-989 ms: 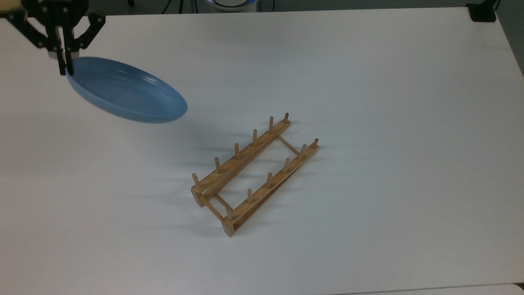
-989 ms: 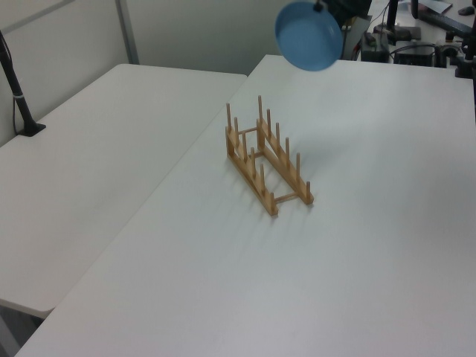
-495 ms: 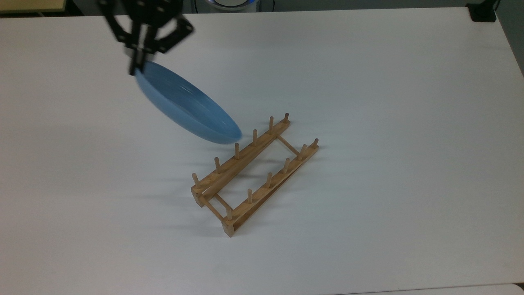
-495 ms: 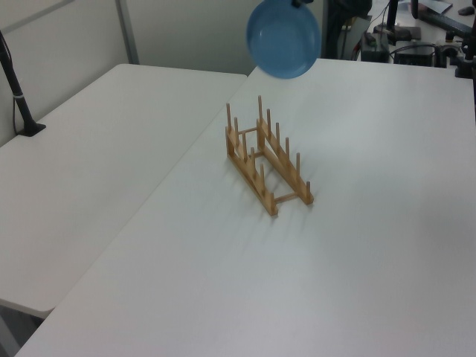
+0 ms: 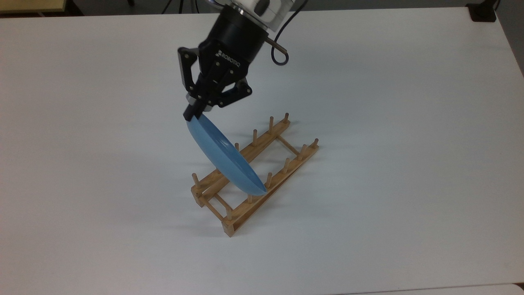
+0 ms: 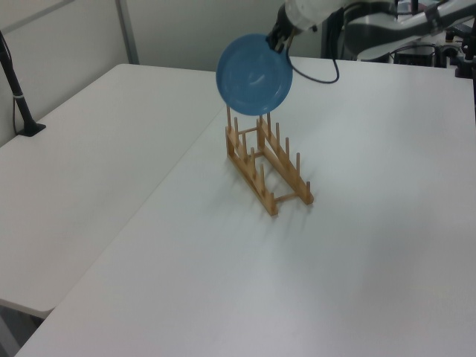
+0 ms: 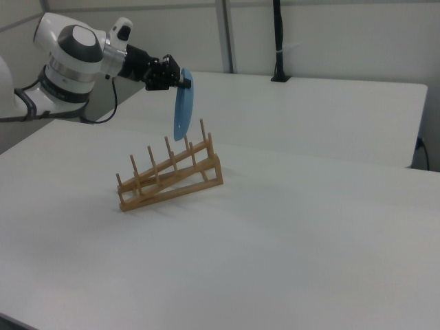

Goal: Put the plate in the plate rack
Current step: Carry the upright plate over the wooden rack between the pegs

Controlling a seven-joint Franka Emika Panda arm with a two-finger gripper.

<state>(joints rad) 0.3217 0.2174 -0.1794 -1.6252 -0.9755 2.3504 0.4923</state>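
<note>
My gripper (image 5: 191, 114) pinching the light-blue plate (image 5: 223, 157) by its upper rim at frame centre, plate upright on edge, hanging above the wooden plate rack (image 5: 254, 174), white table (image 5: 389, 164) beneath

White lettering reading "ROBOTIQ" is showing on the black body of the gripper (image 5: 192, 115) in the top view, running along its side. Nothing else readable is appearing on anything in the three views.
</note>
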